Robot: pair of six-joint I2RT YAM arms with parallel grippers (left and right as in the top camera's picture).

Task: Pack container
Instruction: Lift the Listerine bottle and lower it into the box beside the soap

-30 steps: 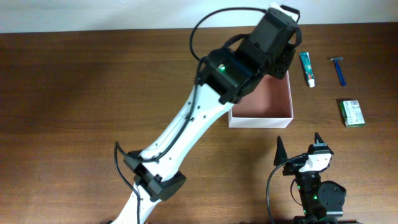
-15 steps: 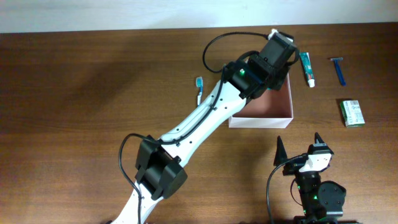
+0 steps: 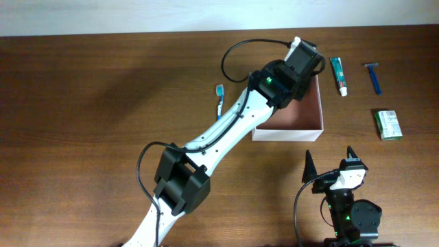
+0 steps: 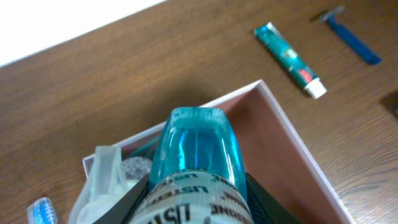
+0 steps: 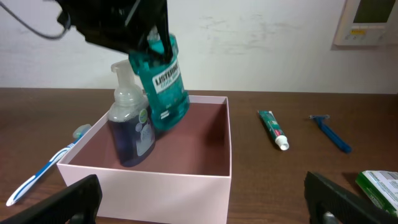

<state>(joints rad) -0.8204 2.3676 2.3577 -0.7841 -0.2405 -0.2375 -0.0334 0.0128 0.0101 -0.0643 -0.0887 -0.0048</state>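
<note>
Brown wooden table, pale wall behind. Left gripper clamps a tilted blue Listerine mouthwash bottle over the container, centre-right, beside a pump soap bottle already inside. Toothbrush, toothpaste, razor and green packet remain outside. Right gripper sits wide open, empty. A second ago the left arm was higher, hiding the toothbrush.

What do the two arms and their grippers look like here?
The left arm has white links, bulky black joint housings, a green light near the wrist and looping black cables; the left gripper is black. The right arm is black with a green light and a black cable; the right gripper has a white body and black pointed fingers.
</note>
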